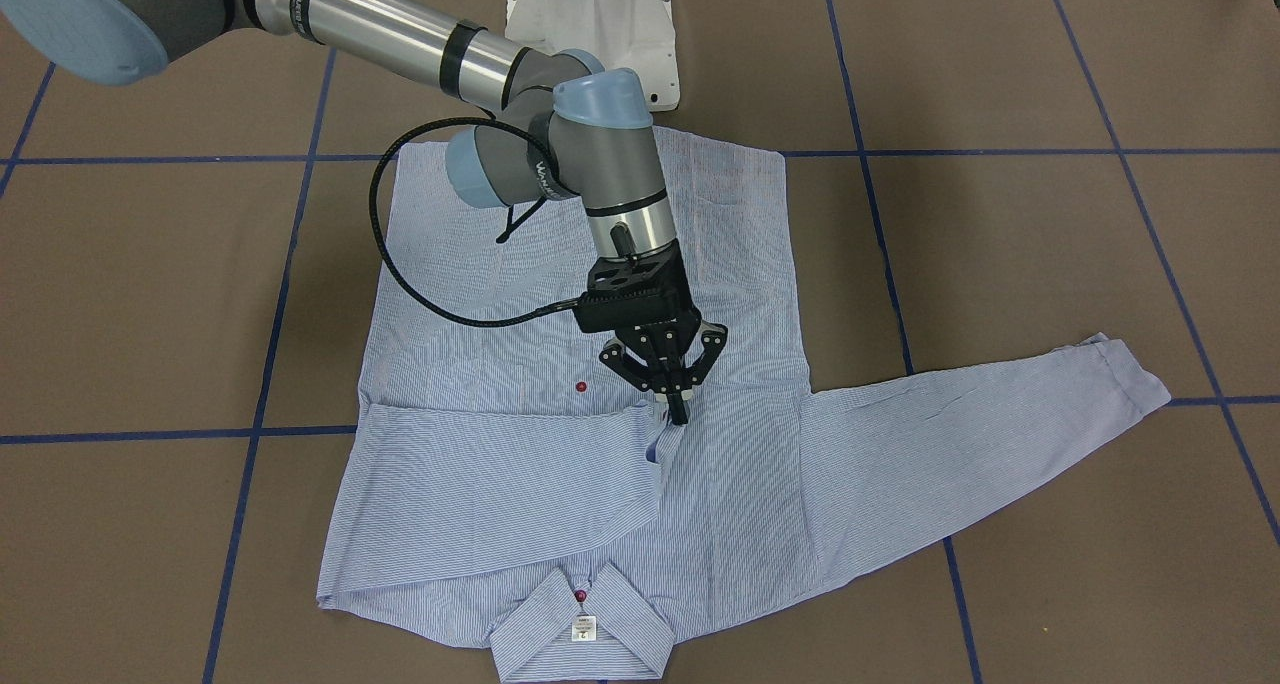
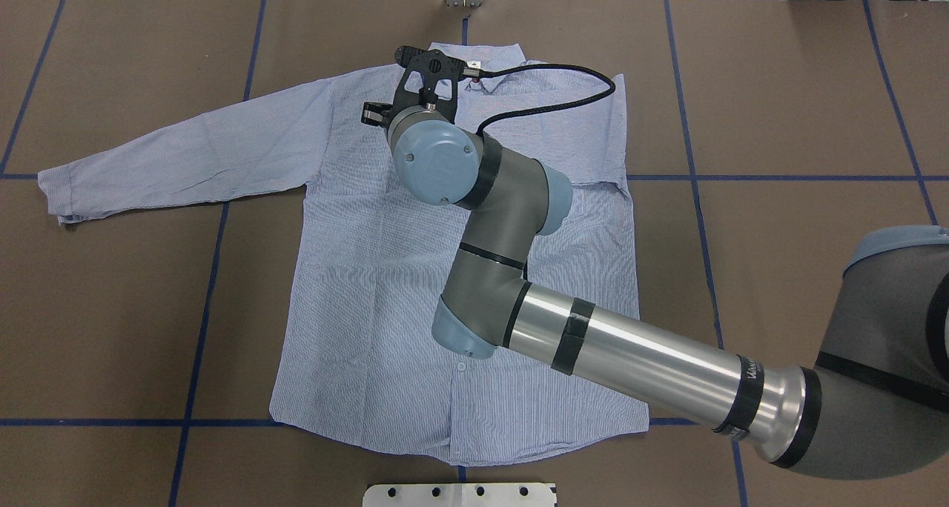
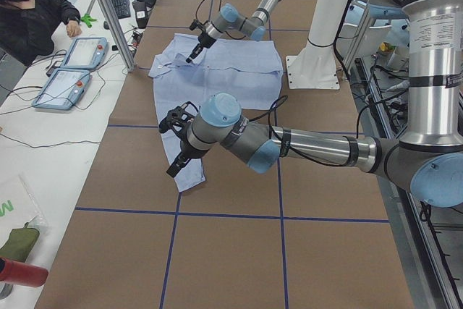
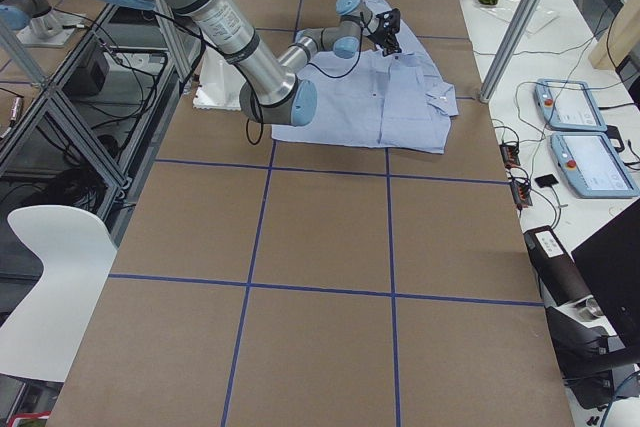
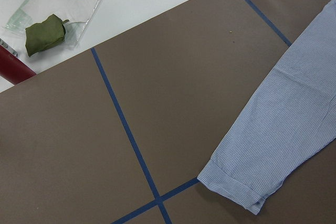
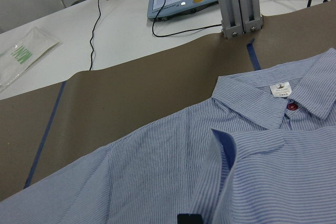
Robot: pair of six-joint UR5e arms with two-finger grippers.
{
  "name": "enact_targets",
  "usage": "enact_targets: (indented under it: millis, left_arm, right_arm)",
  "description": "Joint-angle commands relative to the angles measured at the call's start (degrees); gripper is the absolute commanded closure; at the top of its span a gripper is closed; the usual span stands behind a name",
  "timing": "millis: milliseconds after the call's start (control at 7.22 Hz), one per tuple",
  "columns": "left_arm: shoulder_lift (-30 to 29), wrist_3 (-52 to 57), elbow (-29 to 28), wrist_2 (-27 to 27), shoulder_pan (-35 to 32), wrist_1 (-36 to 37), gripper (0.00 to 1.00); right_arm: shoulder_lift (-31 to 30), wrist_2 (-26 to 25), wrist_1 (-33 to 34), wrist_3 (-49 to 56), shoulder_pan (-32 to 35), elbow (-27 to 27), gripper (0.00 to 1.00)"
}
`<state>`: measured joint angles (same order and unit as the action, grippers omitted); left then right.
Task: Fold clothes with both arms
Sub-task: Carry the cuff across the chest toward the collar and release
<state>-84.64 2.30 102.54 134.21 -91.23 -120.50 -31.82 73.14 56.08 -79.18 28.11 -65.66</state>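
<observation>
The light-blue striped shirt (image 1: pixel 480 524) lies flat on the brown table, collar (image 1: pixel 585 629) at the far side from the robot. One sleeve is folded across its chest. My right gripper (image 1: pixel 677 406) is shut on that sleeve's cuff at mid-chest. In the overhead view the fingers show beside the wrist. The other sleeve (image 2: pixel 185 158) lies stretched out sideways; its cuff (image 5: pixel 236 187) shows in the left wrist view. My left gripper (image 3: pixel 176 169) shows only in the exterior left view, low beside that cuff, and I cannot tell whether it is open or shut.
The white pedestal (image 1: pixel 590 24) stands at the robot's edge of the table. An aluminium post (image 6: pixel 239 3) and teach pendants (image 3: pixel 72 70) stand beyond the collar, with an operator (image 3: pixel 29 12) nearby. A plastic bag (image 5: pixel 47 32) and a red bottle (image 5: pixel 13 66) lie off the table's end.
</observation>
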Motion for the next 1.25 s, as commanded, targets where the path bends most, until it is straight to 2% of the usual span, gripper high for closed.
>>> enact_targets:
  millis: [0, 139, 277, 416, 554, 693, 831, 970, 1109]
  left_arm:
    - [0.0, -0.1, -0.06, 0.0, 0.0, 0.0, 0.0]
    - [0.0, -0.1, -0.06, 0.0, 0.0, 0.0, 0.0]
    - [0.09, -0.1, -0.06, 0.0, 0.0, 0.0, 0.0]
    - [0.0, -0.19, -0.32, 0.0, 0.0, 0.0, 0.0]
    - [0.0, -0.1, -0.5, 0.0, 0.0, 0.0, 0.0]
    - [-0.09, -0.01, -0.67, 0.0, 0.0, 0.0, 0.0]
    - [-0.35, -0.19, -0.07, 0.0, 0.0, -0.09, 0.0]
    - [-0.26, -0.28, 0.37, 0.0, 0.0, -3.74, 0.0]
    - [-0.35, -1.5, -1.54, 0.0, 0.26, -7.17, 0.0]
  right_arm:
    - [2.2, -0.1, 2.98, -0.18, -1.39, 1.85, 1.0]
    - [2.73, -0.02, 3.24, -0.27, -1.74, 2.03, 0.95]
    - [2.91, -0.1, 3.51, -2.97, -2.36, 2.2, 0.2]
    - [4.82, 0.07, 7.86, -3.78, -2.27, 2.12, 0.01]
    - [8.93, 0.42, 17.74, -3.87, -2.01, 2.03, 0.0]
    - [10.97, 1.73, 23.66, -3.87, -0.88, 1.42, 0.0]
    - [10.91, 7.83, 25.73, -3.7, 2.7, 1.06, 0.0]
    - [9.16, 18.68, 25.92, -2.74, 8.65, -0.68, 0.0]
    - [5.06, 26.1, 26.36, 2.32, 12.98, -5.57, 0.0]
